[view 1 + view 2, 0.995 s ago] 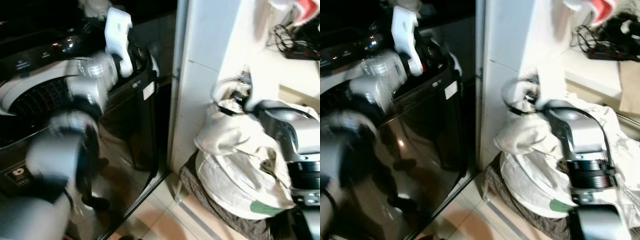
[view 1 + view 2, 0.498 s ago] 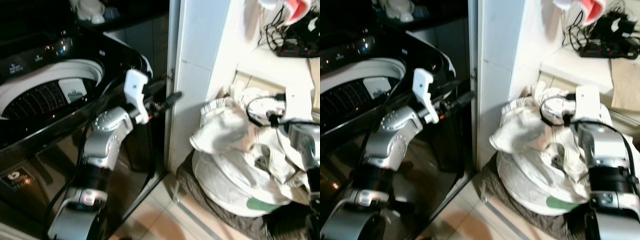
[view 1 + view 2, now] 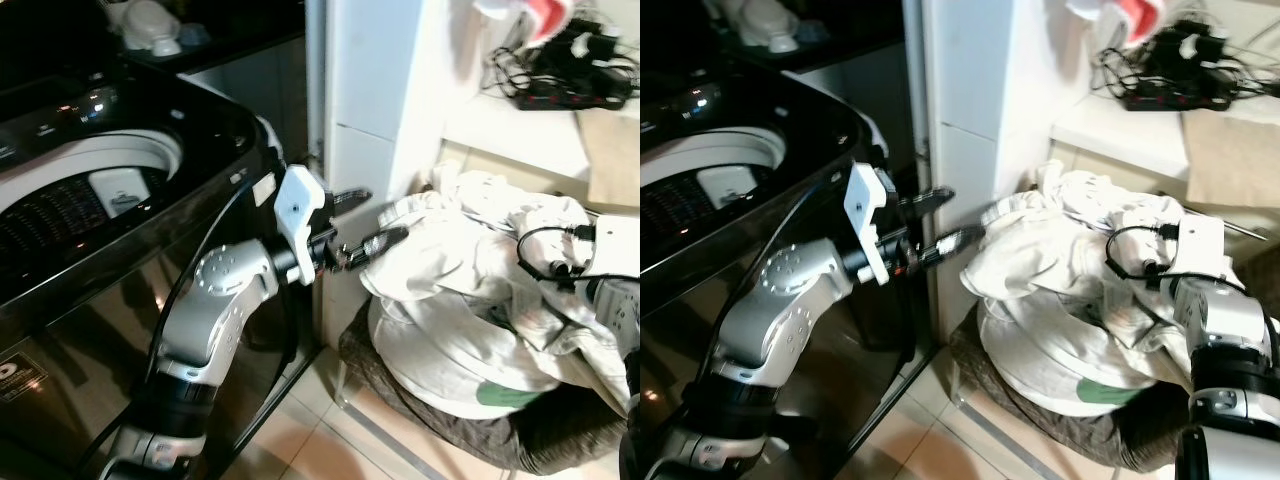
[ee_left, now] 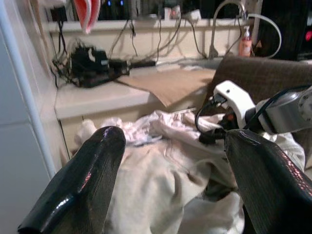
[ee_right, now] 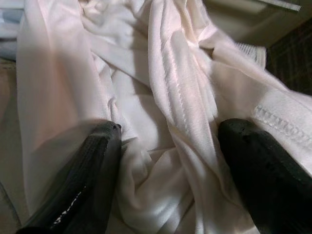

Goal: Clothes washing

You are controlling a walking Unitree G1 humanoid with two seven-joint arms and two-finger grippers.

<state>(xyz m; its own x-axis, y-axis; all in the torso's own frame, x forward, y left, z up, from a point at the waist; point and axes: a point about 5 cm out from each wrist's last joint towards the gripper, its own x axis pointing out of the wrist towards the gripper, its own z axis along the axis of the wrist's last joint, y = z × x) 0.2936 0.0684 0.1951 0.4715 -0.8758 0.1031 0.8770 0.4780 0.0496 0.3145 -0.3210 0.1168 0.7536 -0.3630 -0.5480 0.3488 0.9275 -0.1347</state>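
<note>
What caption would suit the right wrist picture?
Right gripper, fingers open, pressed into a heap of crumpled white cotton clothes.

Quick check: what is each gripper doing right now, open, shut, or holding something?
Left gripper: open, empty, at the edge of the pile of clothes.
Right gripper: open, fingers pushed into the pale fabric, not yet closed on it.

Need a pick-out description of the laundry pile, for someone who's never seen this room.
Start at the black washer on the left, then cross the white pillar to its right. The laundry pile sits on a brown padded chair there, below a shelf of tangled black cables. It is the only heap of crumpled off-white cloth, bulging over a dark chair seat.
</note>
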